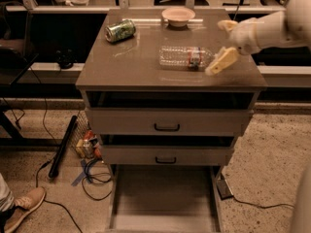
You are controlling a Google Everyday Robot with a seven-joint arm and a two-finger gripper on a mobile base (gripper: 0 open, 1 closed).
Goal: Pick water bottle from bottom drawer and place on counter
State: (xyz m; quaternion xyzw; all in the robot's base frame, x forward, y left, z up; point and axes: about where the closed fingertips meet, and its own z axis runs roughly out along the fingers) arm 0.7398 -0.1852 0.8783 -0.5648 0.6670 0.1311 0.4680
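Note:
The water bottle point(185, 57) lies on its side on the counter point(131, 67), its red-and-dark label toward the right end. My gripper point(224, 43) is open just to the right of the bottle's cap end, one finger point(221, 61) low beside the bottle, the other point(226, 25) farther back. It holds nothing. The bottom drawer point(164, 198) is pulled out below the cabinet, with a bare floor.
A crushed green can point(120, 30) lies at the counter's back left. A pink bowl point(178, 16) sits at the back middle. The two upper drawers point(166, 122) with black handles are shut. Cables and a black bar point(63, 147) lie on the floor left.

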